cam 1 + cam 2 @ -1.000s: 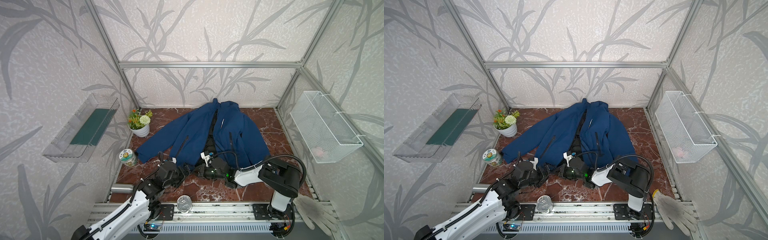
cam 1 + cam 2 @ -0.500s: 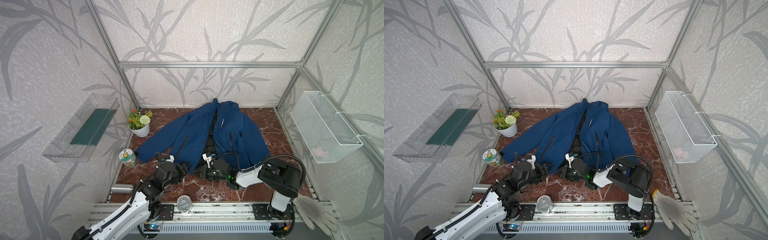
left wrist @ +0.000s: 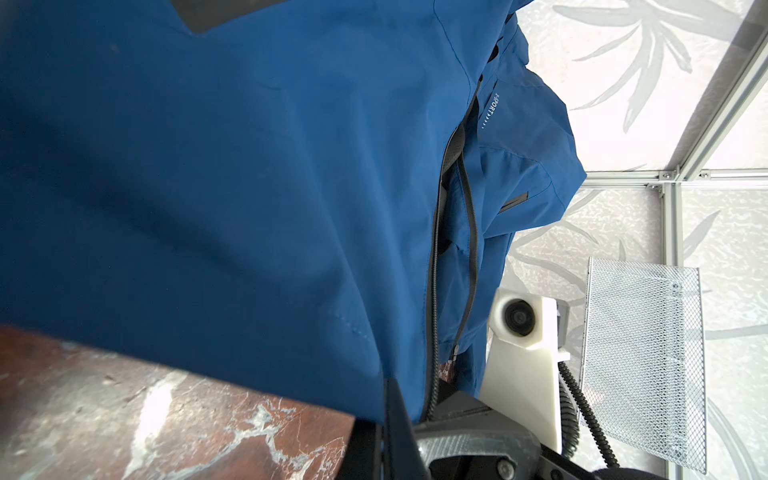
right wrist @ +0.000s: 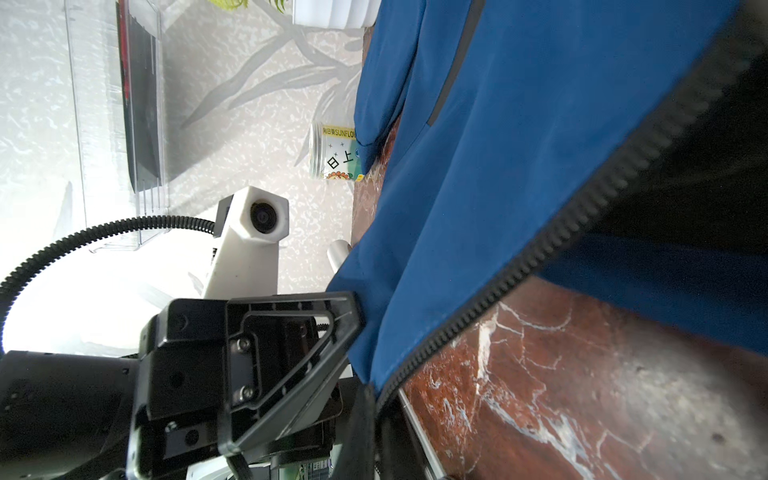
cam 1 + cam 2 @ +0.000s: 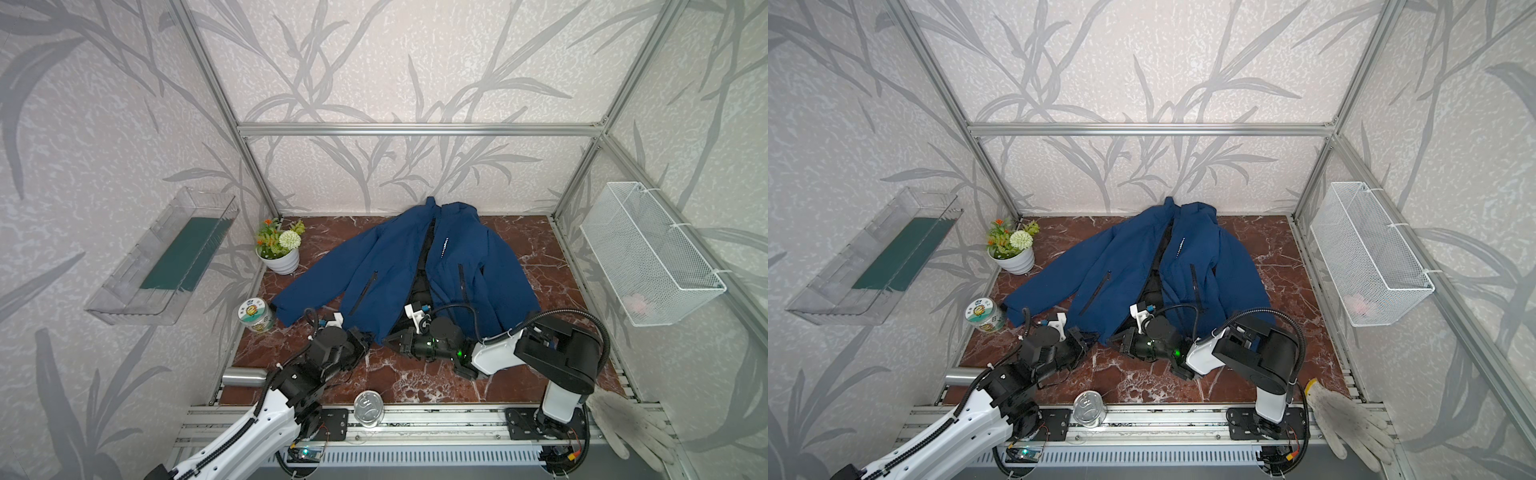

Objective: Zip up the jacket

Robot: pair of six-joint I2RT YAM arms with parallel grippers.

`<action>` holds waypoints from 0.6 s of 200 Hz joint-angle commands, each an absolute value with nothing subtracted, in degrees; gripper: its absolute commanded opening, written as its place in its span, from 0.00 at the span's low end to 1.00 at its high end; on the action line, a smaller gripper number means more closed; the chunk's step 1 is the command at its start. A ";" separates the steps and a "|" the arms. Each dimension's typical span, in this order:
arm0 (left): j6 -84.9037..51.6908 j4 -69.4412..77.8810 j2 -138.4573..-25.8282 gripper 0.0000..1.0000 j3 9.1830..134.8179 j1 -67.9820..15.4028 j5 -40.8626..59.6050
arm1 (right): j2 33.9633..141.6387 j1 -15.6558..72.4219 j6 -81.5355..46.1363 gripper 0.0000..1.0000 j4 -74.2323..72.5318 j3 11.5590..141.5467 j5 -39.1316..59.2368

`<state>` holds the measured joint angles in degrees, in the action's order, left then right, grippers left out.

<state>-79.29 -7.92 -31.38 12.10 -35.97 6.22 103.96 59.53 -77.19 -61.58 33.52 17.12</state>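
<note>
The navy-blue jacket (image 5: 395,266) (image 5: 1129,257) lies spread on the marble table with its front open and black lining showing. At its near hem my two grippers meet almost tip to tip. My left gripper (image 5: 364,337) (image 5: 1085,338) is shut on the hem of the left front panel (image 3: 388,399), just beside the black front zipper teeth (image 3: 432,291). My right gripper (image 5: 389,337) (image 5: 1112,338) is shut on that panel's bottom corner (image 4: 374,392), right at the end of the zipper teeth (image 4: 540,257). The zipper slider is visible.
A flower pot (image 5: 279,249) and a printed tin (image 5: 255,316) stand at the left edge. A metal cylinder (image 5: 243,377) and a silver can (image 5: 368,409) lie at the front. A wire basket (image 5: 648,253) hangs right, a clear shelf (image 5: 166,253) left, a glove (image 5: 631,428) at the front right.
My left gripper has closed from open onto the jacket's hem after edging toward it. The right gripper has stayed shut on the corner, hardly moving.
</note>
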 commanded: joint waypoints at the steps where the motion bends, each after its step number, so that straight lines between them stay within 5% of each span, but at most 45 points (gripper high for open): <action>1: -79.67 -7.77 -31.77 0.00 12.03 -36.10 6.51 | 106.01 59.00 -77.97 0.00 -67.27 34.97 18.78; 75: -80.21 -7.66 -31.22 0.00 12.75 -36.05 6.94 | 109.65 57.27 -79.09 0.00 -70.09 37.53 20.87; 120: -81.27 -7.99 -29.25 0.28 12.74 -36.10 6.47 | 111.65 56.97 -80.36 0.00 -72.10 38.35 21.79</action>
